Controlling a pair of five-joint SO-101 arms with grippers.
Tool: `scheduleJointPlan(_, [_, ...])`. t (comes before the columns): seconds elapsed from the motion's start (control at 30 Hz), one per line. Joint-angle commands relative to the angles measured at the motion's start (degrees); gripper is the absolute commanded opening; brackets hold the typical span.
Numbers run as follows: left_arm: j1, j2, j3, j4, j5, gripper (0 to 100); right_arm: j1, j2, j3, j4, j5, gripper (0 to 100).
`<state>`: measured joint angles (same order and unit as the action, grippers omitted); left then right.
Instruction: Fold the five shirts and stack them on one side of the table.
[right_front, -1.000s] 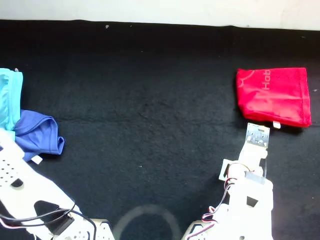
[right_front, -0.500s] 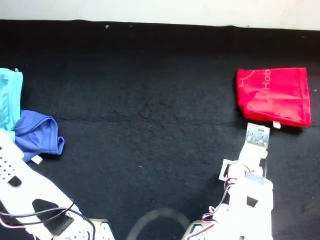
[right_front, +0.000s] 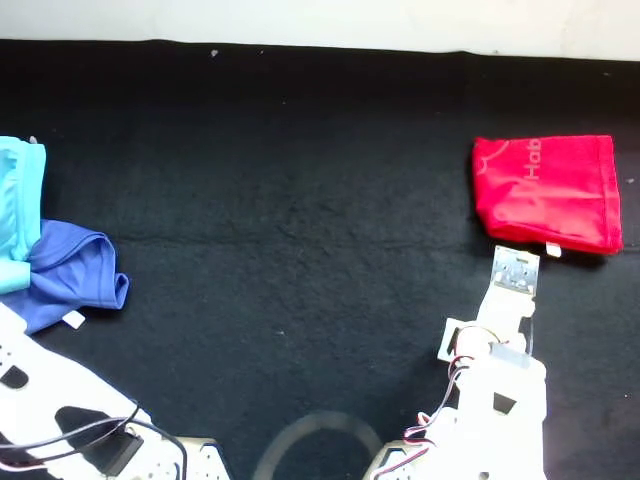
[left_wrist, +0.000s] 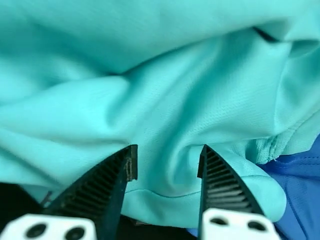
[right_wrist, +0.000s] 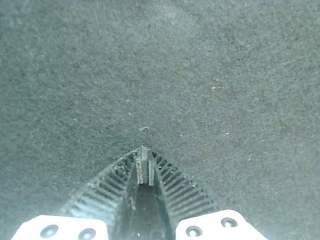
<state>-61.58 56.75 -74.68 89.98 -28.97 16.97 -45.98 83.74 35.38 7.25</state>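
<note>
A folded red shirt (right_front: 545, 192) lies at the right side of the black table. At the left edge a crumpled teal shirt (right_front: 18, 205) overlaps a crumpled blue shirt (right_front: 75, 275). My left gripper (left_wrist: 167, 160) is open just above the teal shirt (left_wrist: 160, 85), with a fold of the cloth between its black ribbed fingers (left_wrist: 117, 172); a corner of the blue shirt (left_wrist: 300, 195) shows beside it. My right gripper (right_wrist: 145, 161) is shut with nothing in it, low over the bare black mat. The right arm (right_front: 500, 380) stands just in front of the red shirt.
The left arm's white body (right_front: 40, 400) fills the front left corner. The black mat (right_front: 300, 200) covers the table between the two piles. A pale wall strip (right_front: 320, 20) runs along the far edge.
The left arm has drawn back toward the front left corner, baring more of the blue shirt. The right arm and the shirts have not moved.
</note>
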Motion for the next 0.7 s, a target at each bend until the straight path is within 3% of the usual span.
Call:
scheduleJointPlan(0.0, [1.5,1.9,0.8,-0.9,-0.4,21,-0.6,-0.1,0.2,-1.0,-0.5,0.7])
scheduleJointPlan(0.1, [3.1,4.4,0.8,-0.7,-0.4,17,-0.6,-0.1,0.2,-1.0,-0.6,0.7])
scheduleJointPlan(0.23, [4.9,4.0,0.0,-0.4,-0.3,0,-0.6,-0.1,0.2,-1.0,-0.6,0.7])
scheduleJointPlan(0.47, [8.5,0.0,-12.7,8.4,0.0,1,-0.6,-0.1,0.2,-1.0,-0.6,0.7])
scheduleJointPlan(0.57, [11.5,-3.2,-21.2,10.5,4.1,1,-0.6,-0.1,0.2,-1.0,-0.6,0.7])
scheduleJointPlan(0.67, [16.0,-10.4,-19.9,10.6,7.3,1,-0.6,-0.1,0.2,-1.0,-0.6,0.7])
